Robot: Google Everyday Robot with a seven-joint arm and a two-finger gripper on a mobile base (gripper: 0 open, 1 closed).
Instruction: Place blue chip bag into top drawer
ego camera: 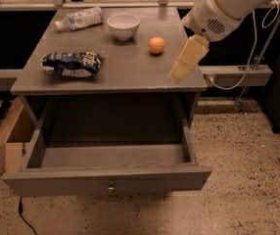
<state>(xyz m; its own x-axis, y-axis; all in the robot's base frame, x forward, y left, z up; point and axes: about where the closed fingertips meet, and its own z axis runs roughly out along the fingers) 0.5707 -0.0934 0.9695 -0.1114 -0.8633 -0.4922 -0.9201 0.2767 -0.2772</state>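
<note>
The pincer hangs over the right front corner of the counter, tips angled down and to the left, w/ nothing in it. Whether it is apart or together can't be told from this view. The chip bag lies flat on the counter's left side, well apart from the pincer. The drawer stands pulled out below, knob at front centre.

Step in hand, prob.: the reach to the bag. To do it well, the robot should:
- Travel left above the counter, passing in front of the orange and the bowl. The bottle sits at the back left, out of the way.
- Come down over the bag's middle and close across its short width. Crinkly foil slips, so it should take a good fold, not just an edge.
- Lift clear before moving fwd past the counter's front edge.
- Lower into the drawer and let go low, not from height.
</note>
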